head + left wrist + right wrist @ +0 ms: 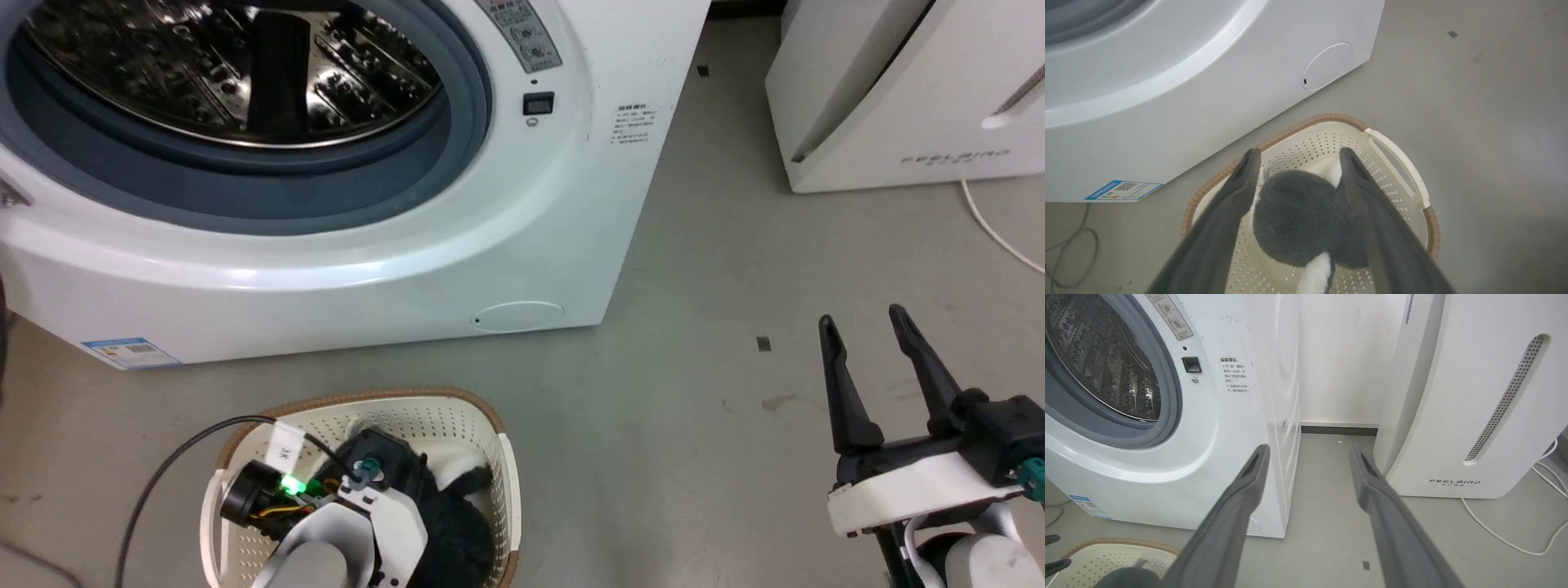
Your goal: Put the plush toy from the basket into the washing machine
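Partly hidden under left arm [384,527]: plush toy [457,531] in basket [367,400], face indistinct. Left jaws wide open either side of it, contact unclear; right jaws wide open, empty.

1 ea.: washer [326,269], basket [369,399], toy [453,531] (prob.)

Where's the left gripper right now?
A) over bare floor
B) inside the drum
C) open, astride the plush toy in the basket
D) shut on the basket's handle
C: the left wrist view shows the left gripper open, its two sides flanking the plush toy in the basket.
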You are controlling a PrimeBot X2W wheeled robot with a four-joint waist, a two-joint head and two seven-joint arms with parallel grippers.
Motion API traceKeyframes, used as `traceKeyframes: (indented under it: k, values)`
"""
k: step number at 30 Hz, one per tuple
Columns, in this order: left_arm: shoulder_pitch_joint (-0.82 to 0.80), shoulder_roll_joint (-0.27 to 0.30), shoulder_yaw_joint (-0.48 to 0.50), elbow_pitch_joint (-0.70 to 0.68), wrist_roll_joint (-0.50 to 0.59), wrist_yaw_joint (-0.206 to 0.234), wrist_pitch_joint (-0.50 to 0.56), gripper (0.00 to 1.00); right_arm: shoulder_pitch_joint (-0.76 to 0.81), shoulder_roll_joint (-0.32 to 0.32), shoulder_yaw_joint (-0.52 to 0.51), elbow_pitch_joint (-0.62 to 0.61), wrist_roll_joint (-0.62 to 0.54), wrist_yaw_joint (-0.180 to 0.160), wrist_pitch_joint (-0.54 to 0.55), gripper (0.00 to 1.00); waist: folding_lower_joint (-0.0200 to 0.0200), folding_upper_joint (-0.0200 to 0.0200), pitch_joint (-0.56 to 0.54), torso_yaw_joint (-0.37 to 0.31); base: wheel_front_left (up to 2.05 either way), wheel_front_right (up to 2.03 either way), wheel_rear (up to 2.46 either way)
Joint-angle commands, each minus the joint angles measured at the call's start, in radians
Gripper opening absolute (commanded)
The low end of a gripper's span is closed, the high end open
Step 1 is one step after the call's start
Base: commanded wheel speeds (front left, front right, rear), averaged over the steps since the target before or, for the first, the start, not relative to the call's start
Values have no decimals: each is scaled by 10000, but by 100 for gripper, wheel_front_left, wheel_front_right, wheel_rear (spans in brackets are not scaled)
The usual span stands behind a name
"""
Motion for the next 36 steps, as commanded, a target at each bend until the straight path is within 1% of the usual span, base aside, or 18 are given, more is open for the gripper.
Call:
traceKeyframes:
  k: [1, 5, 11, 21, 29, 36]
  values:
    - [-250, 44, -165, 253, -51, -41, 87, 100, -204, -4, -33, -74, 81, -5, -94, 100, -1, 0, 175, -75, 0, 0, 0]
    - [-492, 177, -759, 680, -301, -85, 506, 100, -375, -5, -45, -107, 127, -5, -178, 100, -1, 0, 564, -196, 0, 0, 0]
    - [-883, 415, -2094, 1300, -705, -151, 1296, 100, -653, -5, -76, -139, 210, -6, -303, 100, -1, 0, 1174, -345, 0, 0, 0]
    - [-2153, 1105, -4113, 2320, -1617, -260, 2064, 100, -1172, -6, -87, -285, 368, -7, -512, 100, -1, 0, 2388, -654, 0, 0, 0]
    - [-3294, 1664, -5264, 3121, -2159, -346, 2261, 100, -1625, -6, -151, -410, 500, -7, -679, 100, -1, 0, 3601, -869, 0, 0, 0]
    - [-4198, 2157, -6108, 3843, -2485, -422, 2188, 100, -2012, -7, -130, -530, 638, -8, -825, 100, -1, 0, 4551, -1104, 0, 0, 0]
